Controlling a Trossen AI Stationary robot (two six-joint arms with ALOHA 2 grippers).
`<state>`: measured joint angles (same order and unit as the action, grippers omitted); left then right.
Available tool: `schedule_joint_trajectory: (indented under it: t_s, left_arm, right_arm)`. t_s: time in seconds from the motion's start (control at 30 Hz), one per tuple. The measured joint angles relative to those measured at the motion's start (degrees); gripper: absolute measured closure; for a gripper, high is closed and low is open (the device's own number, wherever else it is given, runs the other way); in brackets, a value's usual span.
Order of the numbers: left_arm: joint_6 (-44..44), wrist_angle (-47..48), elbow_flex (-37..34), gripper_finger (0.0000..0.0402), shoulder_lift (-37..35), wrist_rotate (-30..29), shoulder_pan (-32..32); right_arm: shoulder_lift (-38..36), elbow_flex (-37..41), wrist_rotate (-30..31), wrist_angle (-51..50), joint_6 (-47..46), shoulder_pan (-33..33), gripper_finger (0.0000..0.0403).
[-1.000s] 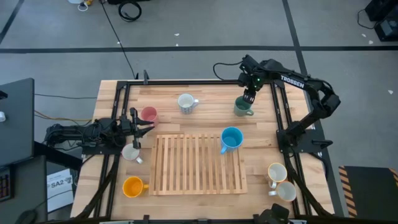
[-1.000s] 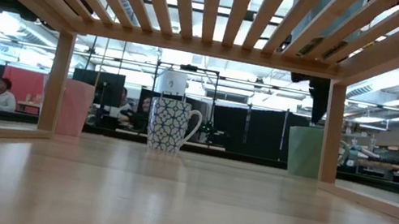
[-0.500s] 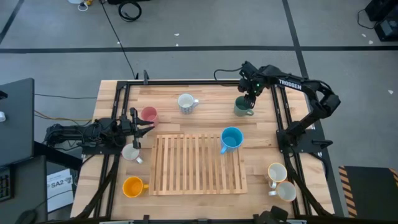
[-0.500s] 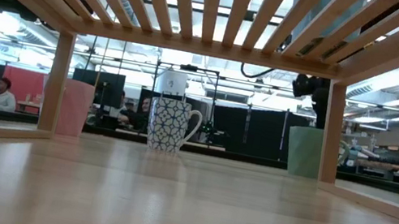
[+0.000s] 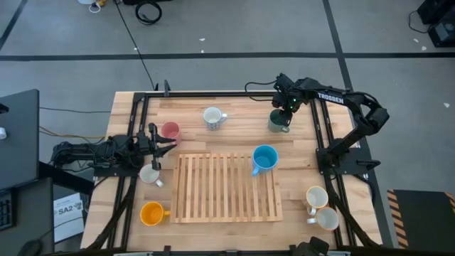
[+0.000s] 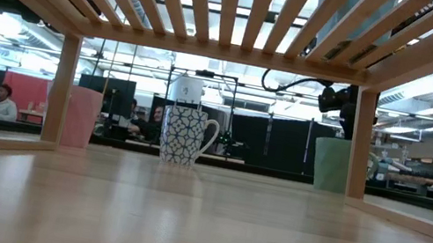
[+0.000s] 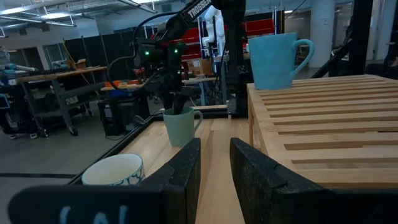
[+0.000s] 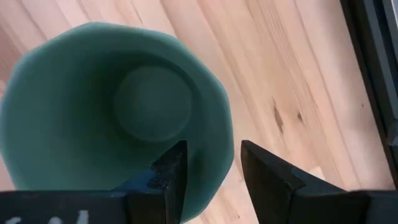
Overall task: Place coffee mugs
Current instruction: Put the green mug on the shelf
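At about one o'clock on the table (image 5: 234,107), the right gripper (image 5: 285,112) hangs over the dark green mug (image 5: 278,122), its arm reaching in from the three o'clock side with the elbow folded back near the table's edge. In the right wrist view its two fingers (image 8: 168,177) straddle the mug's rim, one inside the cup and one outside, with a gap on each side of the wall; the jaws are apart and grip nothing that shows. The left gripper (image 5: 168,146) is held well up at nine o'clock, pointing toward the slatted rack (image 5: 227,188), its fingers a narrow gap apart and empty.

The dark green mug stands upright, mouth up, a plain faceted cup with its handle toward the front of the table. The blue mug (image 5: 264,158) stands on the rack's far right corner. The pink mug (image 5: 170,131) and a patterned white mug (image 5: 212,117) stand at eleven and twelve o'clock, another white mug (image 5: 150,174) is just below the left gripper, the orange mug (image 5: 152,212) is at seven o'clock, and two cream mugs (image 5: 318,199) sit together at four o'clock.

Against the picture a second earlier, the right gripper has moved down and slightly toward the near edge and the wrist has turned; the mugs have stayed put and the left arm has not moved.
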<state>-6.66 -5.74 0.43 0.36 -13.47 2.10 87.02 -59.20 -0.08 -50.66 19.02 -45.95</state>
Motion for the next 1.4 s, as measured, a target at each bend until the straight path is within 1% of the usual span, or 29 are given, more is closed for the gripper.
schedule_joint_trajectory:
  t_s: [0.13, 0.27, 0.47, 0.57, 0.67, 0.77, 0.87, 1.03, 1.2, 1.4]
  left_arm:
    - [0.0, 0.0, 0.0, 0.0308, 0.0, 0.0, 0.0]
    - [0.0, 0.0, 0.0, 0.0308, 0.0, 0.0, 0.0]
    - [0.0, 0.0, 0.0, 0.0308, 0.0, 0.0, 0.0]
    - [0.0, 0.0, 0.0, 0.0308, 0.0, 0.0, 0.0]
    - [0.0, 0.0, 0.0, 0.0308, 0.0, 0.0, 0.0]
    - [0.0, 0.0, 0.0, 0.0308, 0.0, 0.0, 0.0]
    - [0.0, 0.0, 0.0, 0.0308, 0.0, 0.0, 0.0]
    - [0.0, 0.0, 0.0, 0.0308, 0.0, 0.0, 0.0]
    - [0.0, 0.0, 0.0, 0.0308, 0.0, 0.0, 0.0]
    - [0.0, -0.1, 0.0, 0.0308, 0.0, 0.0, 0.0]
  right_arm:
    - [0.0, 0.0, 0.0, 0.0, 0.0, 0.0, 0.0267]
    - [0.0, 0.0, 0.0, 0.0, 0.0, 0.0, 0.0301]
    - [0.0, 0.0, 0.0, 0.1, -2.6, 0.0, 0.0354]
    - [0.0, -0.1, -0.4, 0.0, -2.5, 0.0, 0.0370]
    - [0.0, -0.1, -0.5, 0.0, -2.6, 0.0, 0.0372]
    - [0.0, -0.1, -0.5, -0.1, -3.5, 0.0, 0.0363]
    - [0.0, -0.1, -0.2, -0.1, -5.5, 0.0, 0.0362]
    - [0.0, -0.1, -0.2, -0.1, -8.5, 0.0, 0.0373]
    - [0.0, -0.1, -0.2, -0.1, -12.0, 0.0, 0.0370]
    - [0.0, -3.5, 0.9, -2.2, -13.6, 0.1, 0.0373]
